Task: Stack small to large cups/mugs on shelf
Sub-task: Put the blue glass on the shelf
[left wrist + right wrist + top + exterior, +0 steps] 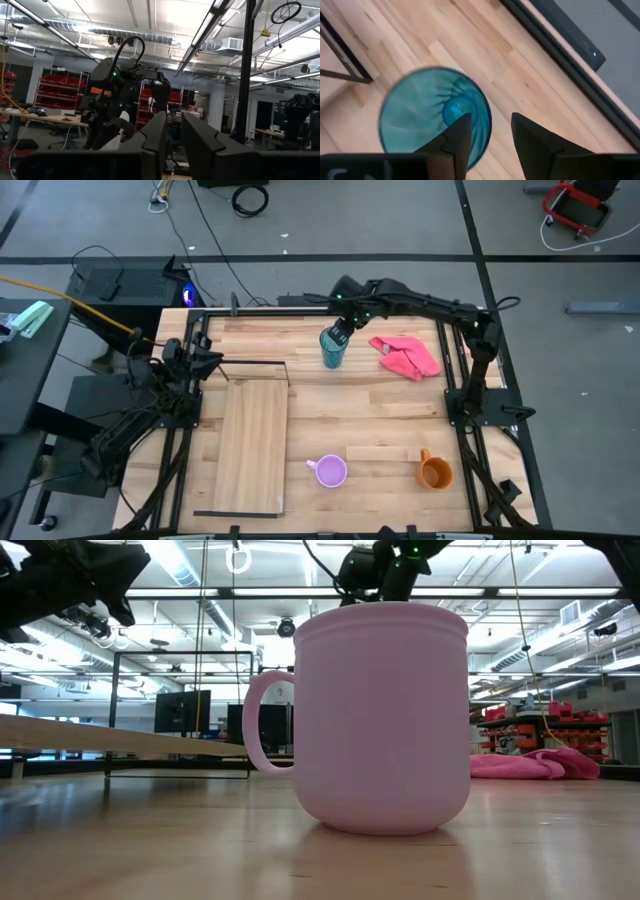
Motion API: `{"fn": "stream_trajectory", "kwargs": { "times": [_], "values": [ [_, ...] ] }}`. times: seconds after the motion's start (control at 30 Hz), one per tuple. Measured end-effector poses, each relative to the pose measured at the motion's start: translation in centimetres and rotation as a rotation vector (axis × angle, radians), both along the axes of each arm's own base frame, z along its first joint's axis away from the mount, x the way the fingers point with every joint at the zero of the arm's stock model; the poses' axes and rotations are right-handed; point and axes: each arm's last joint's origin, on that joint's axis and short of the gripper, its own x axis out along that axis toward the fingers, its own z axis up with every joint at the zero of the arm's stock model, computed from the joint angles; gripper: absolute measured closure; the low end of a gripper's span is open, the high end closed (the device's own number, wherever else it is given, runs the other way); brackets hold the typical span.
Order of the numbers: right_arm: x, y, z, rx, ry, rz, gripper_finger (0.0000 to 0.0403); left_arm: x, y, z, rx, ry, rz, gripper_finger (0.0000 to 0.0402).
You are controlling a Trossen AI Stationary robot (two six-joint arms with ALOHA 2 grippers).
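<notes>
Closest to our low camera stands the lilac mug point(383, 718), upright on the table point(380, 415) at its near edge, handle turned toward the shelf side. Farther along that edge we see the orange mug point(434, 471), well apart from it.

What our coming move turns on is the teal tumbler point(434, 116). It stands upright near the far edge of the table, its long axis vertical, mouth up. Our right gripper point(490, 131) hangs directly above it, looking down into the mouth. One finger point(456, 137) sits over the inside of the cup, the other outside, so the near rim lies between them. We judge the fingers are partly open and hold nothing yet; a straight descent should pinch the wall.

Our left gripper point(170, 137) waits raised at the left edge of the table, fingers a narrow gap apart and empty, far from every cup.

Beside the tumbler lies a pink cloth point(407, 356), near but apart. Our shelf point(251, 445), a pale board on a wire frame, lies on the table's left half, bare. Beyond the table we see a workshop with racks and ceiling lights.
</notes>
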Motion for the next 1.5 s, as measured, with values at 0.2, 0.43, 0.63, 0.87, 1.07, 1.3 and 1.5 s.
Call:
{"fn": "stream_trajectory", "kwargs": {
  "times": [0.2,0.43,0.63,0.87,1.07,1.3,1.5],
  "values": [
    [-0.3,0.1,-1.7,0.027,0.050,-0.008,0.0256,0.0,0.0,-0.1,-0.004,0.007,0.002,0.0334],
    [-0.5,0.1,-2.8,0.039,0.065,-0.017,0.0257,0.0,0.0,-0.1,-0.003,0.007,0.003,0.0326],
    [-0.6,0.2,-3.6,0.052,0.085,-0.025,0.0257,0.0,0.0,-0.1,-0.003,0.007,0.003,0.0333],
    [-0.4,0.1,-3.5,0.044,0.060,-0.033,0.0281,0.0,0.0,-0.1,-0.002,0.007,0.004,0.0333],
    [-0.4,0.1,-3.5,0.045,0.061,-0.033,0.0339,0.0,0.0,-0.1,-0.002,0.007,0.004,0.0329],
    [-0.4,0.2,-3.3,0.037,0.054,-0.001,0.0392,0.0,0.0,-0.1,-0.002,0.007,0.004,0.0337],
    [0.1,0.6,-2.9,-0.003,0.046,0.056,0.0395,0.0,0.0,-0.1,-0.001,0.006,0.004,0.0339]
  ]
}}
